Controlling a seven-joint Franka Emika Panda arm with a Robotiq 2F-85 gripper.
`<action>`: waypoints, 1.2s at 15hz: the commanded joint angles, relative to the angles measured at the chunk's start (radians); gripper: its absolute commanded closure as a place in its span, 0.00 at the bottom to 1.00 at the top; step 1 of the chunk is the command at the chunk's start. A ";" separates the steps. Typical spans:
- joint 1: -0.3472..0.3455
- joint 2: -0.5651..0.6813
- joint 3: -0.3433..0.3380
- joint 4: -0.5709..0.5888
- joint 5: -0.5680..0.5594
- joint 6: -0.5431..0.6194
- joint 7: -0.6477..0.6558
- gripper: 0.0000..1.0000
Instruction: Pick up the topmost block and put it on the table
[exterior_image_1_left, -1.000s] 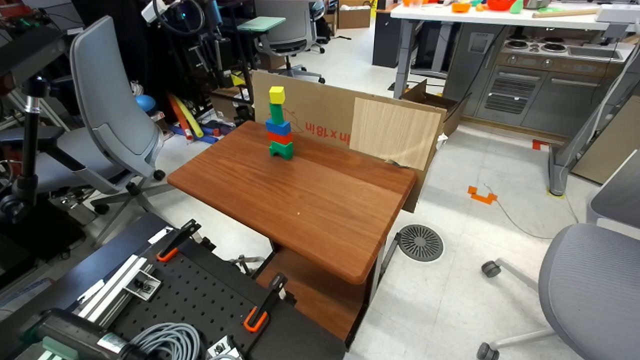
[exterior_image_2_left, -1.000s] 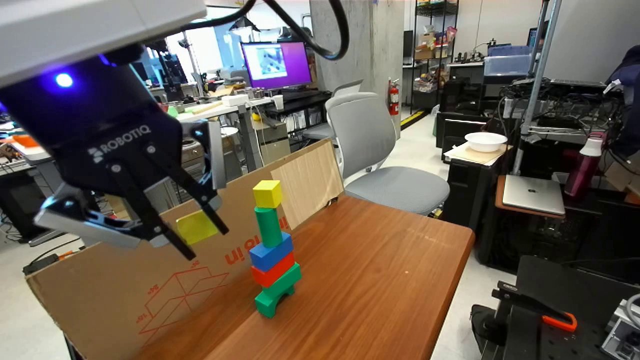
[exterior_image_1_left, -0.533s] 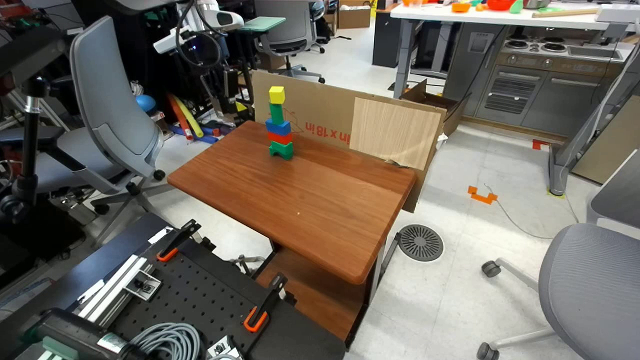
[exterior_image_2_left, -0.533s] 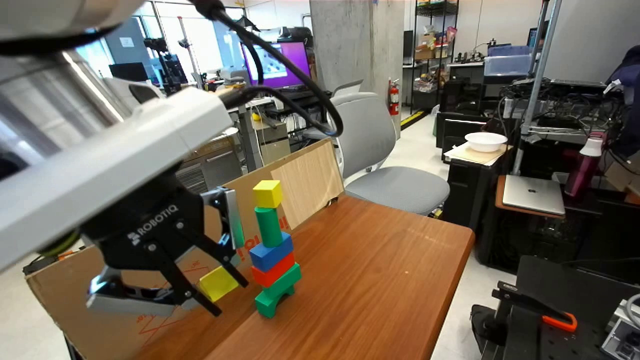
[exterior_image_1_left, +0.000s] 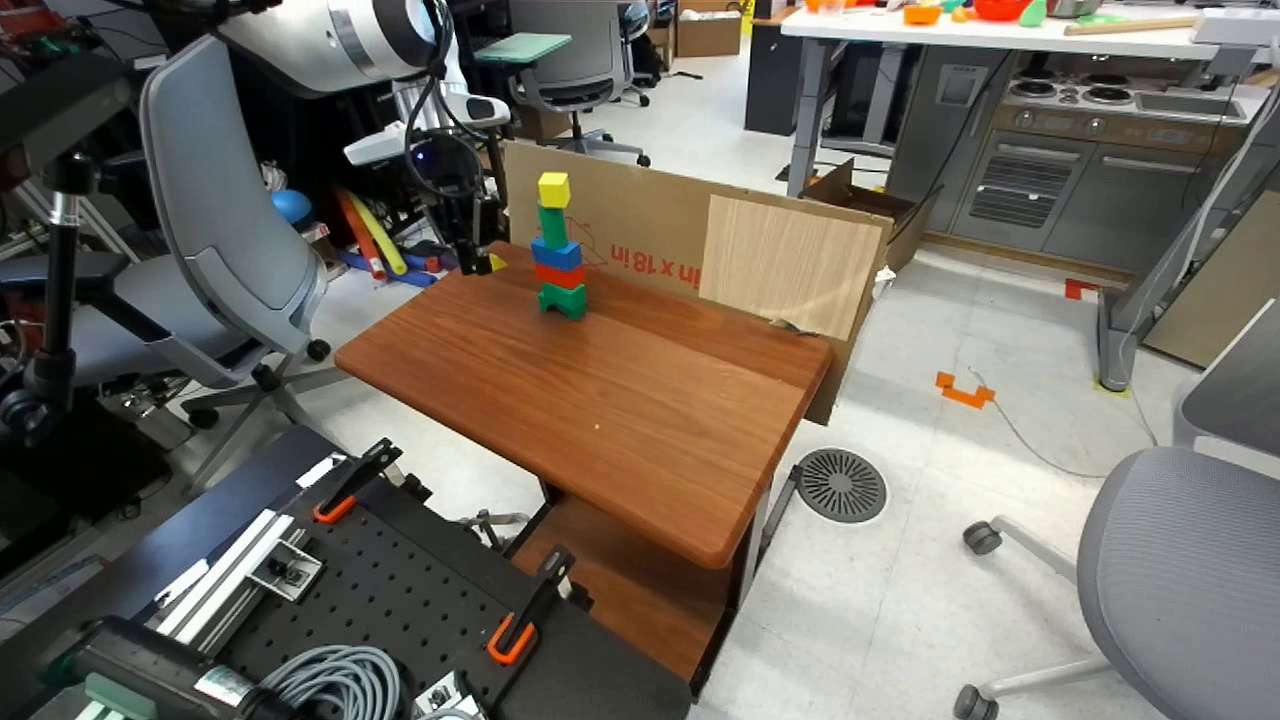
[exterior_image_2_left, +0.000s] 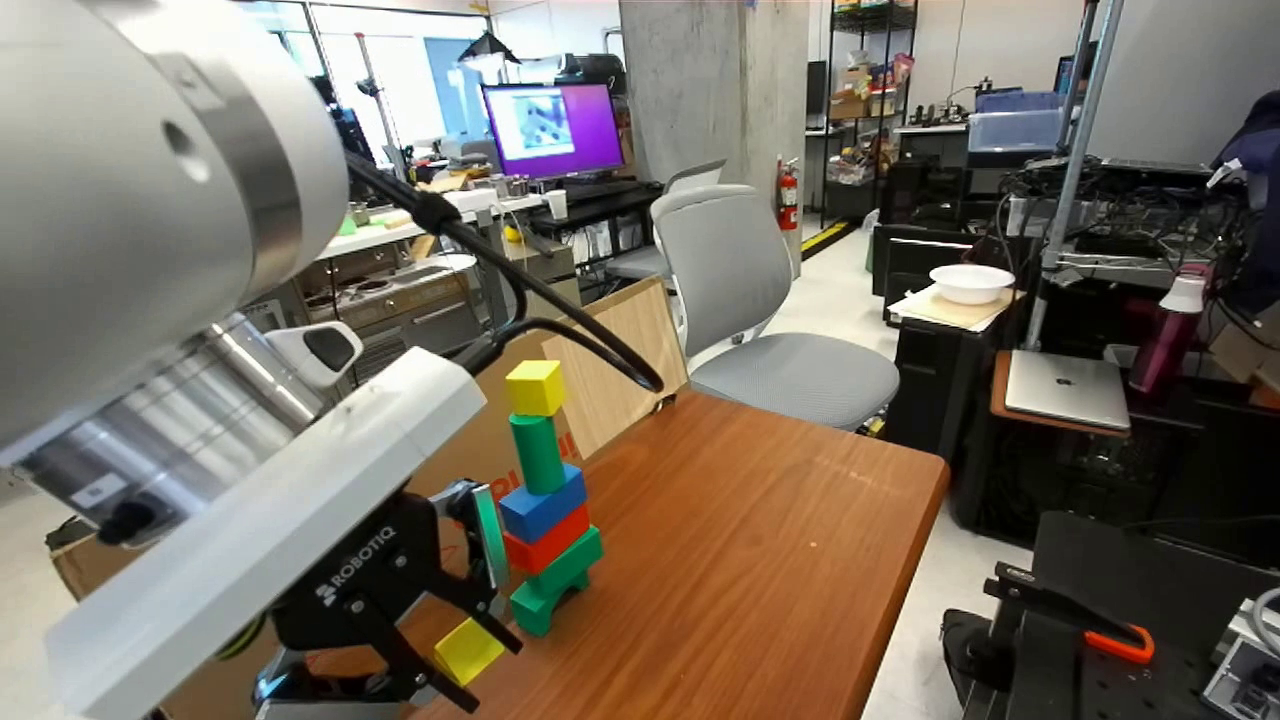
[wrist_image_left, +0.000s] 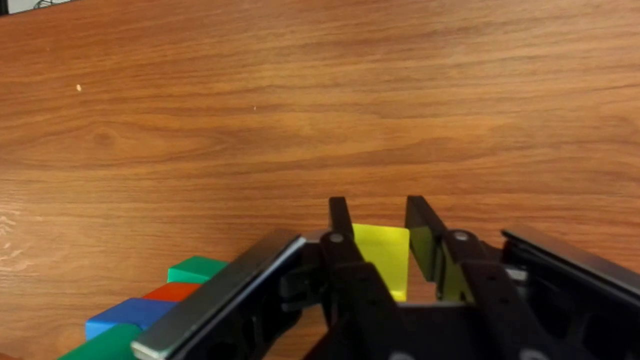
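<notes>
My gripper is shut on a yellow block, tilted in an exterior view. The wrist view has that yellow block between the dark fingers. Below lies the reddish-brown table; whether the block touches it I cannot tell. Beside the gripper a tower rises from the table: green arch, red block, blue block, green cylinder, and topmost a second yellow block. In the wrist view the tower's top is out of sight.
A cardboard sheet stands upright along one table edge, behind the tower. A grey chair is close to the table. The black perforated bench faces the opposite long edge.
My arm has come down and closer to the tower, carrying the yellow block from above cardboard height to low over the table. The tower stands unchanged.
</notes>
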 joint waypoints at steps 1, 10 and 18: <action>0.018 0.075 -0.014 0.099 0.014 -0.039 -0.029 0.92; 0.052 0.150 -0.017 0.147 0.007 -0.084 -0.052 0.92; 0.059 0.217 -0.020 0.249 0.026 -0.292 -0.053 0.92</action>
